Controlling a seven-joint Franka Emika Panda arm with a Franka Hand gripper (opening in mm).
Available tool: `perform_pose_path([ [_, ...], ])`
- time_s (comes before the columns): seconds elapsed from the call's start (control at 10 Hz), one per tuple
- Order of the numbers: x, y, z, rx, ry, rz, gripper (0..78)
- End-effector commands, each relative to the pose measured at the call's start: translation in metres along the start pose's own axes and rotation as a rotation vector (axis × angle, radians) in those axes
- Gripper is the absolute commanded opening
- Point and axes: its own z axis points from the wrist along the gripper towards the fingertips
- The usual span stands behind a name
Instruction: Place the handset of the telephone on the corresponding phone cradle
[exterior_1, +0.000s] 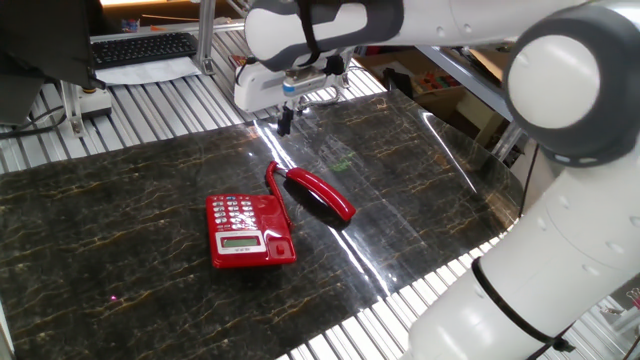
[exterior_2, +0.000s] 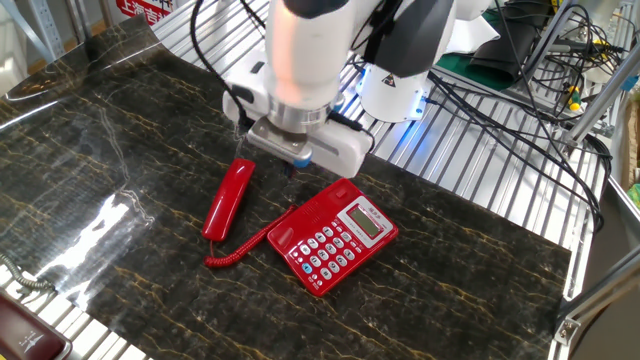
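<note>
my gripper (exterior_1: 284, 118) hanging above the dark marble table (exterior_1: 120, 200), apart from the handset (exterior_1: 320, 193), handset lying flat beside the telephone (exterior_1: 249, 229), red cord (exterior_1: 272, 178) joining them, phone cradle (exterior_1: 276, 228) bare, keyboard (exterior_1: 143, 47) behind

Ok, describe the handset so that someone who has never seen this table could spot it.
On the dark marble table, find the red telephone with its keypad. The handset lies off it on the tabletop, joined by a red cord: a glossy red bar without buttons.
</note>
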Motion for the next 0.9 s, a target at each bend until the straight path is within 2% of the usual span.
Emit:
perform_pose_path([
  [0.1,-0.015,-0.017,0.020,-0.046,-0.005,-0.053,0.0],
  [0.2,-0.017,-0.019,0.022,-0.049,-0.006,-0.058,0.0],
  [0.3,-0.023,-0.028,0.027,-0.045,-0.005,-0.091,0.0],
  [0.4,-0.022,-0.033,0.028,-0.052,-0.008,-0.143,0.0],
  [0.6,-0.019,-0.038,0.035,-0.081,-0.021,-0.147,0.0],
  [0.9,-0.017,-0.040,0.041,-0.071,-0.033,-0.122,0.0],
])
